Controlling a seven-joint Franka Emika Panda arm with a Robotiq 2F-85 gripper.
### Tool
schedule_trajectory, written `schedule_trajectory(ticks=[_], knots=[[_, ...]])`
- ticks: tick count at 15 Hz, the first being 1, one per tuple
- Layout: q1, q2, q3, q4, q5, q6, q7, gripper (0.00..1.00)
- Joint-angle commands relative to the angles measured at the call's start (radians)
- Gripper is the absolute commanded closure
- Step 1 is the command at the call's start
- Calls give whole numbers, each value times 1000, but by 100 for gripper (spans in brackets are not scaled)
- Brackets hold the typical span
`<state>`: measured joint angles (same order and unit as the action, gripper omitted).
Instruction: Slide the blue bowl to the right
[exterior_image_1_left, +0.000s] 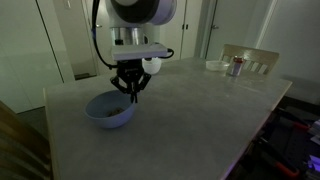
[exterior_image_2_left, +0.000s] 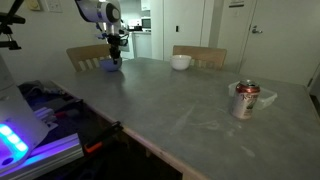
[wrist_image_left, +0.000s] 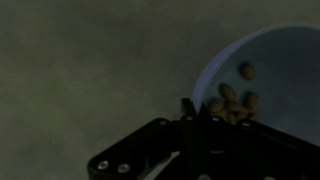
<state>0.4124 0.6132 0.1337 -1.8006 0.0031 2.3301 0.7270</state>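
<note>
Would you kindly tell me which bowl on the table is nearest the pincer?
The blue bowl, with the pincer at its rim; the white bowl sits well away along the table.

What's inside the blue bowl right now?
Wrist view shows a few brownish bits inside the blue bowl, near its rim. The pincer covers the bowl's lower part, so whatever lies there is hidden.
</note>
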Motion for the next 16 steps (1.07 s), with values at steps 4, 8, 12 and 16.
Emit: schedule_trajectory(ticks=[4,8,12,16], knots=[[-63,-45,-19,-55,29,-35,-84,99],[-110,-79,-49,-104,37,-44,-97,99],[-180,-147,-65,-228,97,-29,-122,99],[-233,-246,-98,-399,164,11,-124,99]])
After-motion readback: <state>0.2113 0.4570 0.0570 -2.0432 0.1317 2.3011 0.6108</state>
